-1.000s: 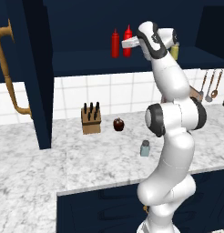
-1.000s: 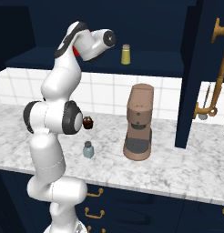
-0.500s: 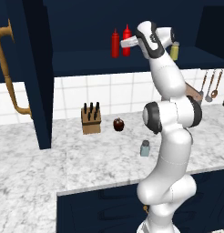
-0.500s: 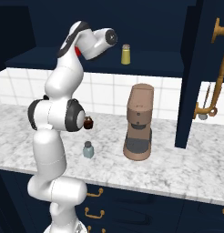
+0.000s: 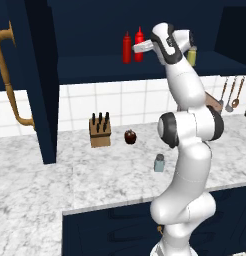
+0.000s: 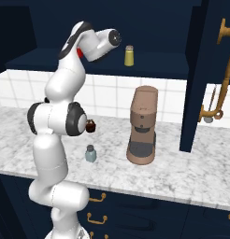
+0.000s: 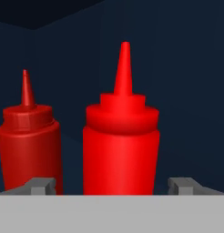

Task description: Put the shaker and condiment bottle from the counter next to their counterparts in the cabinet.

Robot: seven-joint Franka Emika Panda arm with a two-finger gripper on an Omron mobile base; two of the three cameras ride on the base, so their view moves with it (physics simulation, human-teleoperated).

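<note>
Two red squeeze bottles were seen upright side by side on the deep shelf of the cabinet (image 5: pixel 145 70), close together with a narrow gap between them. In the hand view, the condiment bottle (image 7: pixel 120 136) was the nearer and brighter one, centred between the fingertips (image 7: pixel 41 185), while the darker bottle (image 7: pixel 29 136) was set to its left and slightly farther back. The gripper (image 7: pixel 113 186) was held spread wide, one tip to each side of the condiment bottle's body and clear of it, so nothing was grasped. In the left base view the arm was raised to shelf height, with the hand pointed left toward the condiment bottle (image 5: pixel 139 44) and the darker bottle (image 5: pixel 127 48) beyond it. Farther right on the same shelf, a yellowish shaker (image 6: pixel 129 55) with a silver cap was seen standing alone, well apart from the bottles. The shaker (image 5: pixel 159 162) was found upright on the counter (image 5: pixel 95 175), near the front edge and close to the arm's lower body; in the right base view it (image 6: pixel 90 153) was placed left of a brown coffee machine (image 6: pixel 142 126). A wooden knife block (image 5: pixel 100 131) and a small dark round object (image 5: pixel 130 136) were set near the tiled back wall. The cabinet door (image 5: pixel 37 80), bearing a curved brass handle (image 5: pixel 10 80), was left swung open at the left.
</note>
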